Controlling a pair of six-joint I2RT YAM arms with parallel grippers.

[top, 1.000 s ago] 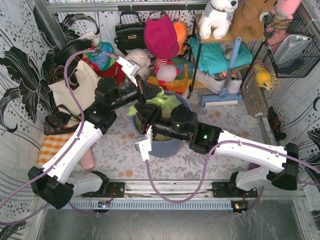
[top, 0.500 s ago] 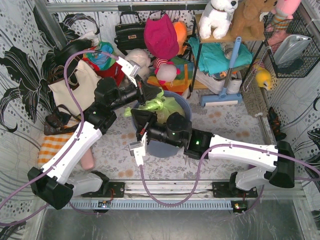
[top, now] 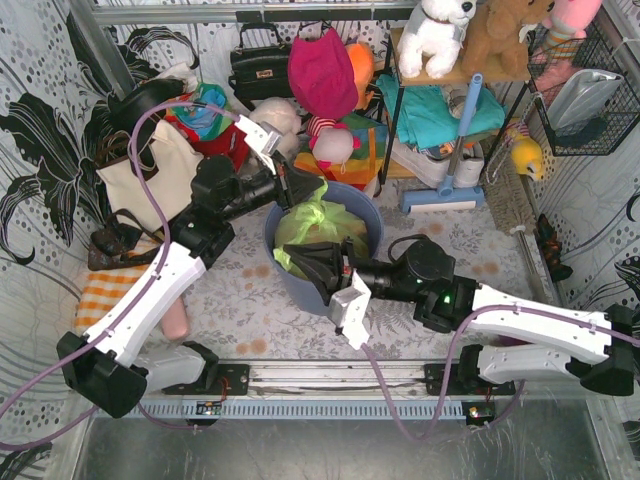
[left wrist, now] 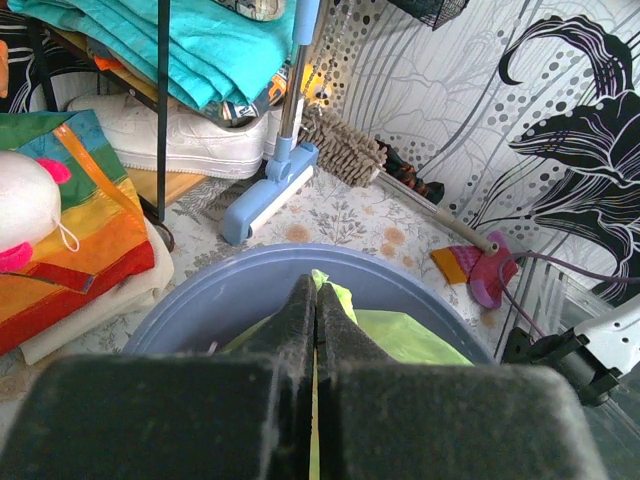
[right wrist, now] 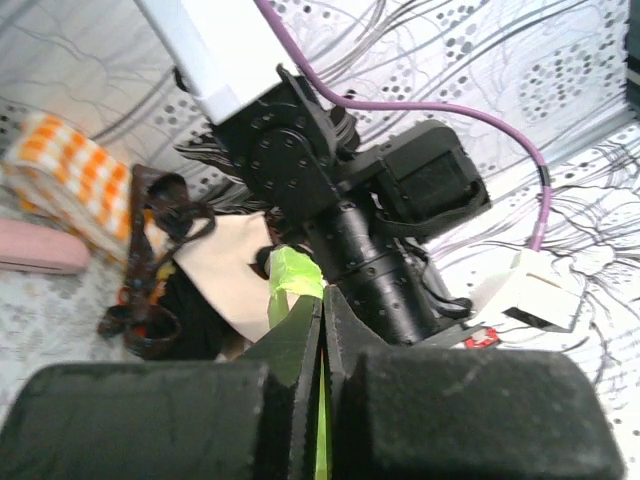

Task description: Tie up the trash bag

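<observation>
Top external: trash bag (top: 322, 222) sits in blue-grey bin (top: 377, 232), mid-scene. Left gripper (left wrist: 314, 292) clenched on a green flap at the far rim; right gripper (right wrist: 322, 300) clenched on another flap at the near side. Risks, by my reading: thin film tears if the arms pull apart hard; a flap slips from the pinch; the bin tips or drags along.

Thin translucent light-green plastic trash bag (top: 318, 225). Round blue-grey plastic bin (top: 372, 225). Desk (top: 240, 300): pale grey floral print, tan blotches. Cream fabric tote bag (top: 150, 165), dark straps. Orange-white checked cloth (top: 102, 295). Jaws black, thin purple cables (top: 131, 150).
</observation>
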